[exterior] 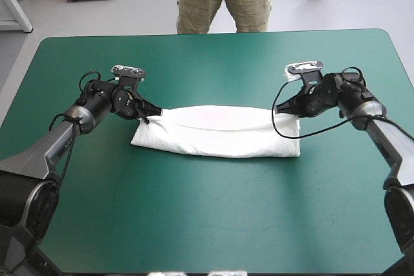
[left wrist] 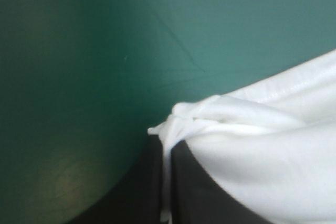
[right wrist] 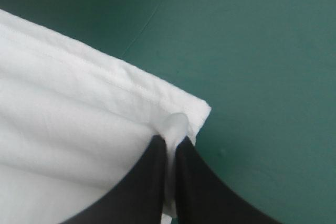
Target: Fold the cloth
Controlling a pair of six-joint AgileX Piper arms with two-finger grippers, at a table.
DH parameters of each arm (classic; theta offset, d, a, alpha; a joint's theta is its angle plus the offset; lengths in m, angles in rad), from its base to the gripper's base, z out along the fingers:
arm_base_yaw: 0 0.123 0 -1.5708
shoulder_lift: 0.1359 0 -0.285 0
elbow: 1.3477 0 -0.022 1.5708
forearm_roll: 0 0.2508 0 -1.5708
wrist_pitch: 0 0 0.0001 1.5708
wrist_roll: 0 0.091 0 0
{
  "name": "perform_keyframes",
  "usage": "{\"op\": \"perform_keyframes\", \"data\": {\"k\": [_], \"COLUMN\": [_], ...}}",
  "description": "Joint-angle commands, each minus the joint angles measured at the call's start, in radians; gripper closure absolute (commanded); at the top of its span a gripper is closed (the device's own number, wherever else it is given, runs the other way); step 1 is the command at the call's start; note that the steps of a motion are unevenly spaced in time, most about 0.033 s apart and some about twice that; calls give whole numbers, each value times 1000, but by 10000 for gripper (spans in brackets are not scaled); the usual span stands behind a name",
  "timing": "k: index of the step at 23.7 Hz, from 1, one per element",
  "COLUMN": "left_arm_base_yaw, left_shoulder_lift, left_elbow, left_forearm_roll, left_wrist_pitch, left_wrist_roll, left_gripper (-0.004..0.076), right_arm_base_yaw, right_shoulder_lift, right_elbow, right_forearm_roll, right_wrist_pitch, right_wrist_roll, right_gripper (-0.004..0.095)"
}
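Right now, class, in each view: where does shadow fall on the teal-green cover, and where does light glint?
High view: even light, only faint shadow under the left gripper and along the T-shirt's near edge. Left wrist view: the teal-green cover darkens to one side of the gripper, with a pale glint close beside it. Right wrist view: only mild shade beyond the T-shirt's hem.

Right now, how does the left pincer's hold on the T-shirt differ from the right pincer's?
The left pincer pinches the T-shirt at its far left corner, the right pincer at its far right corner. Cloth at the left pincer is bunched and wrinkled; at the right pincer only a small smooth loop pokes up. Both are shut on it.
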Motion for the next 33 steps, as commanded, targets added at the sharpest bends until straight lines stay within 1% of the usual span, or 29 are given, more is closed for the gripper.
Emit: {"op": "perform_keyframes", "data": {"k": [1,2,3,5,6,7,8,9,10,11,12,13,14,15,16,17,18,20,22,26,28,31,33], "left_arm_base_yaw": [2,2,2,2,2,2,2,2,0,-8,-24,-36,-63,-83,-117,-135,-168,-209,-241,-264,-264,-264,-267], "left_shoulder_lift": [-48,-48,-48,-50,-50,-56,-59,-68,-73,-78,-82,-82,-82,-77,-64,-54,-33,11,67,180,223,249,254], "left_elbow": [-45,-56,-66,-101,-119,-145,-172,-196,-225,-256,-294,-304,-307,-307,-293,-284,-269,-257,-252,-252,-252,-252,-252], "left_forearm_roll": [10,10,10,27,29,27,27,16,-5,-42,-155,-223,-342,-398,-469,-498,-530,-533,-547,-567,-567,-575,-575], "left_wrist_pitch": [-42,-28,-9,25,35,48,58,65,74,80,88,95,95,110,122,132,144,152,148,130,127,129,136], "left_wrist_roll": [7,29,44,44,44,44,44,44,49,75,193,246,341,392,434,445,484,479,479,485,485,485,485], "left_gripper": [665,608,533,353,279,199,141,116,111,119,141,162,235,304,493,617,724,733,733,733,733,733,733], "right_arm_base_yaw": [-10,-16,-24,-47,-63,-79,-93,-110,-125,-136,-156,-164,-166,-166,-166,-166,-166,-166,-166,-168,-199,-254,-292], "right_shoulder_lift": [-41,-47,-51,-63,-77,-92,-113,-138,-167,-192,-260,-287,-349,-372,-419,-436,-461,-467,-467,-465,-445,-416,-398], "right_elbow": [-46,-51,-56,-68,-72,-76,-79,-80,-80,-80,-80,-80,-80,-80,-80,-78,-72,-66,-45,52,91,124,131], "right_forearm_roll": [-4,-13,-18,-25,-28,-28,-28,-28,-30,-30,-30,-30,-46,-54,-77,-87,-115,-135,-135,-129,-101,34,166], "right_wrist_pitch": [-46,-44,-37,-16,-6,7,19,30,40,50,63,69,77,81,95,103,118,150,145,67,63,63,71], "right_wrist_roll": [2,11,19,33,39,41,41,41,41,41,41,39,31,31,13,13,23,30,30,95,120,58,-38], "right_gripper": [713,634,547,379,317,282,274,279,286,297,334,356,426,480,657,750,920,926,925,925,923,880,825]}}
